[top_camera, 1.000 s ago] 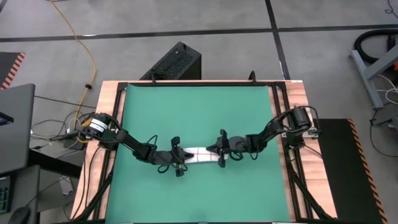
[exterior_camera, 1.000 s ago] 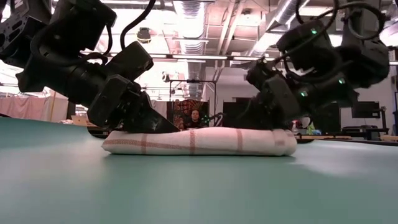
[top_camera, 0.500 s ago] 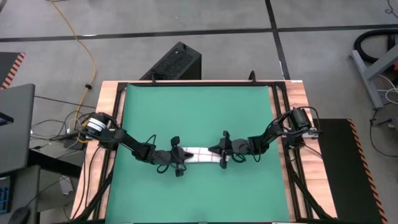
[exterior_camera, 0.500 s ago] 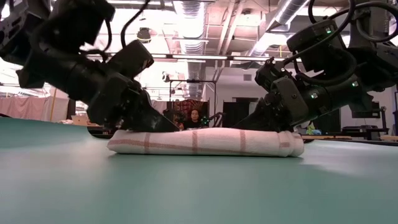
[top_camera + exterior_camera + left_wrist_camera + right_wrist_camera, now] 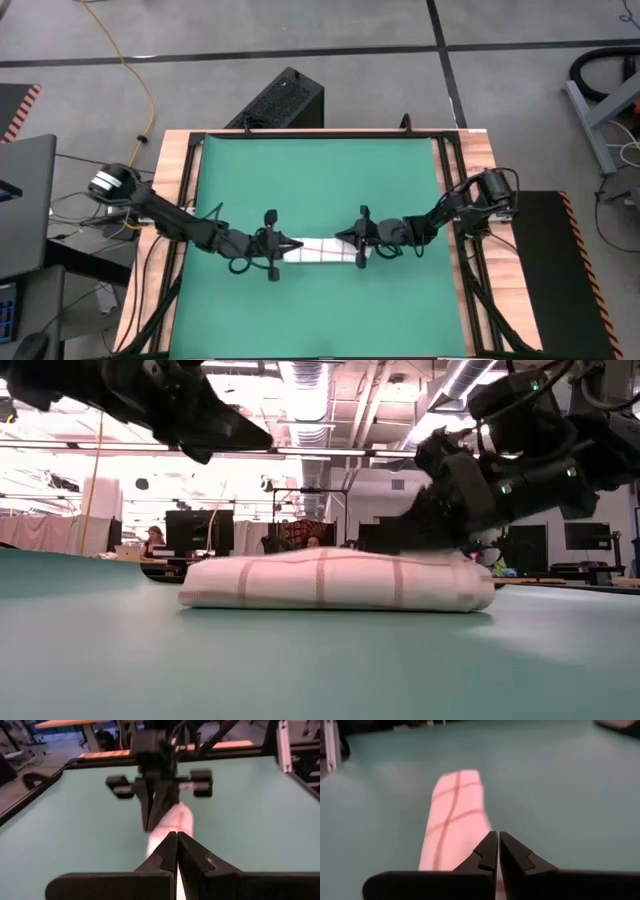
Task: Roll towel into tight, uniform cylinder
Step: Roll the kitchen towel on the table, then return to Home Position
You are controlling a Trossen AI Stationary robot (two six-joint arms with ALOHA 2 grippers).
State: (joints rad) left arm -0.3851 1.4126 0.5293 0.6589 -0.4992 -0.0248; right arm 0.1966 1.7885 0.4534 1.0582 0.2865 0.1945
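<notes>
My fingers on the left gripper [image 5: 177, 842] are pressed together with nothing between them; the tips hang well above the near end of the cylinder [image 5: 318, 250], clear of the cloth, as the low view shows that arm raised over the roll's end. My right gripper [image 5: 498, 845] has its 2 fingers almost together, only a thin slit between them, tips down at the roll's other end; I cannot tell whether any cloth is pinched there. The cylinder [image 5: 336, 581] lies flat on the green mat [image 5: 310, 180], stretching straight away from each set of fingertips toward the other, its thin grid lines showing. From my left fingers, the right gripper [image 5: 159, 795] stands directly ahead at the far end.
</notes>
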